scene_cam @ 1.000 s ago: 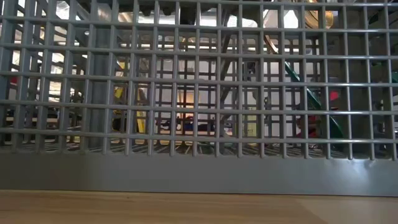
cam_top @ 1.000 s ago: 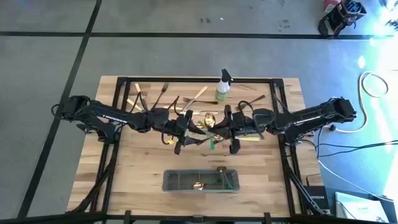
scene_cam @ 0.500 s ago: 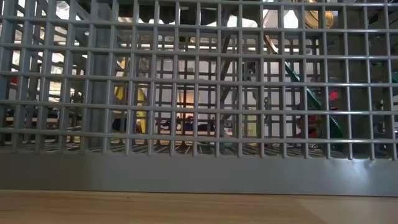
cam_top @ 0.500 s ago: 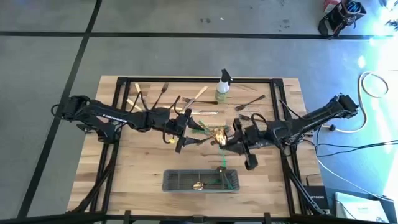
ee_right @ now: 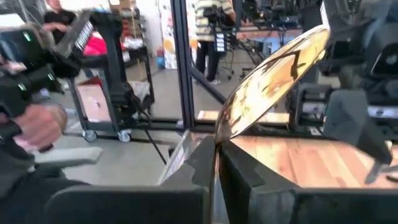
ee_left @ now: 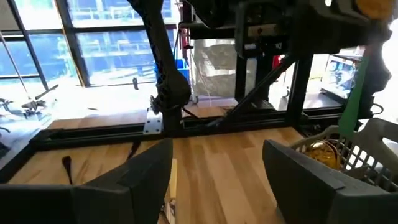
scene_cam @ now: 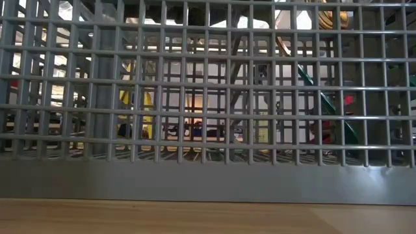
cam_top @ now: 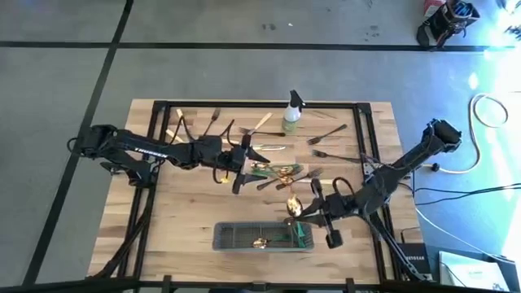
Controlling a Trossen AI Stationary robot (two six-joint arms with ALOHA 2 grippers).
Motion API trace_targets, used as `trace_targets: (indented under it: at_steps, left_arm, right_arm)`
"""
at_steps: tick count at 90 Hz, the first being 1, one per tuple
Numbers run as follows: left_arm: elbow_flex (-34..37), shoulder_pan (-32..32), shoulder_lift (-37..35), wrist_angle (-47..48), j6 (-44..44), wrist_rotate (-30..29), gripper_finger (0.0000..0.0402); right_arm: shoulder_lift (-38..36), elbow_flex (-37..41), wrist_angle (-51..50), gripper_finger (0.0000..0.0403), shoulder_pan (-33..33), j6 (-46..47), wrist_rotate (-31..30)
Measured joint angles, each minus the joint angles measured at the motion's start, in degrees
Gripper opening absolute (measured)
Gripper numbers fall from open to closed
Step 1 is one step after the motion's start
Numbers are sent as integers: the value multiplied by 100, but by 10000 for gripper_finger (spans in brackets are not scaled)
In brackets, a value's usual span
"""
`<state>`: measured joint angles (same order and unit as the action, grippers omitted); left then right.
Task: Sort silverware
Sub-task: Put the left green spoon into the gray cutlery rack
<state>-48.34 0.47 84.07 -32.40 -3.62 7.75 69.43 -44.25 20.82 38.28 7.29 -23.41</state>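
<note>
glossy gold spoon (ee_right: pixel 273 78), matt wood table (cam_top: pixel 187 216)

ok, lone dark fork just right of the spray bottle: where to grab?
Mid-shaft of the fork, from straight above, fingers set across its diagonal. It lies flat on the table, apart from other pieces, so both sides look free.

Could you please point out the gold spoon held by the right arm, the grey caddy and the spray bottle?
Shiny gold spoon (ee_right: pixel 273 71): right wrist view, on its bowl.
Grey wire-mesh caddy (cam_top: pixel 221 237): high view, on its left end.
Small spray bottle (cam_top: pixel 291 116): high view, on its body.
</note>
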Motion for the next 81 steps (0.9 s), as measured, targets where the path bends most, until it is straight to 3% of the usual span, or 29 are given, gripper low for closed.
trace_targets:
  at_steps: [31, 58, 81]
  left_arm:
    - [0, -102, 92, 56, -151, 4, 235]
    - [9, -134, 330, 104, -107, 2, 235]
    - [7, -162, 382, -30, -90, 4, 235]
  right_arm:
    - [548, 0, -141, 0, 9, 3, -84]
    - [559, 0, -902, 0, 280, 166, -184]
    - [557, -2, -750, 0, 310, 264, -246]
